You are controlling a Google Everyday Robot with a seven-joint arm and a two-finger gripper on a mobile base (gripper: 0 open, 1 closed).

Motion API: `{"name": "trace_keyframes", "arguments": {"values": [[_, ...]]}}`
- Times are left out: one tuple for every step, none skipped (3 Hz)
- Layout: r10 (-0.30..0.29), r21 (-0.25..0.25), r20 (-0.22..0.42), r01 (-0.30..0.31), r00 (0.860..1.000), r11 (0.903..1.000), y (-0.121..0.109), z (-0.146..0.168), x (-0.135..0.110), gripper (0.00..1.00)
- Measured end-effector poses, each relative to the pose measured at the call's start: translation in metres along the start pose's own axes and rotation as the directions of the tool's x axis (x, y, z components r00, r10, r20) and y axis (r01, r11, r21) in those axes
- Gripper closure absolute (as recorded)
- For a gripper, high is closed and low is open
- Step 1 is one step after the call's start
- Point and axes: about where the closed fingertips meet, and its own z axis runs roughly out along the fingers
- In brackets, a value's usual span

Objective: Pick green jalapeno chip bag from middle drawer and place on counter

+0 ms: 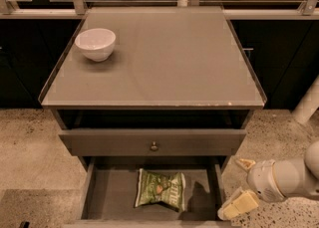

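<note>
The green jalapeno chip bag [160,188] lies flat on the floor of the open middle drawer [112,192], a little right of its centre. The counter [164,57] is the wide grey-beige cabinet top above it. My gripper [241,184] hangs low at the right, just outside the drawer's right wall and to the right of the bag. Its two pale fingers [239,205] are spread apart and hold nothing. It is not touching the bag.
A white bowl [95,43] stands at the counter's back left. A shut drawer front with a small round knob [154,146] sits above the open drawer. Dark cabinets flank the unit, with speckled floor below and a white post [307,103] at right.
</note>
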Motion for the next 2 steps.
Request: {"name": "trace_keyframes", "arguments": {"values": [[0.004, 0.001, 0.001, -0.004, 1.0, 1.0, -0.001, 0.003, 0.002, 0.0], [0.02, 0.02, 0.009, -0.02, 1.0, 0.9996, -0.002, 0.016, 0.011, 0.0]]}}
